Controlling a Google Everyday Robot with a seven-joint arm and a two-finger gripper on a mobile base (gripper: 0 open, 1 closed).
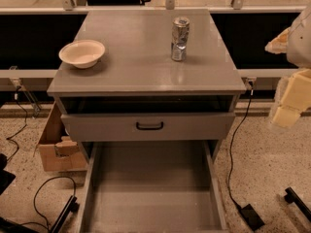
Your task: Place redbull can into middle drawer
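Cabinet top (141, 64) holds redbull can (180, 39); end effector (286, 111) right.

Only a small part of the robot shows, all of it at the far right edge of the camera view. Uppermost is a white, rounded arm segment (302, 38), cut off by the frame, so its joints and the rest of the arm are out of sight. A pale cream, wedge-shaped piece (278, 42) juts from its left side and points left. Below that hangs the pale cream, blocky end effector (286, 111), at about mid-height in the view. It is tilted, with its lower end slanting down and to the left. Its upper block runs off the right edge, and it touches nothing.
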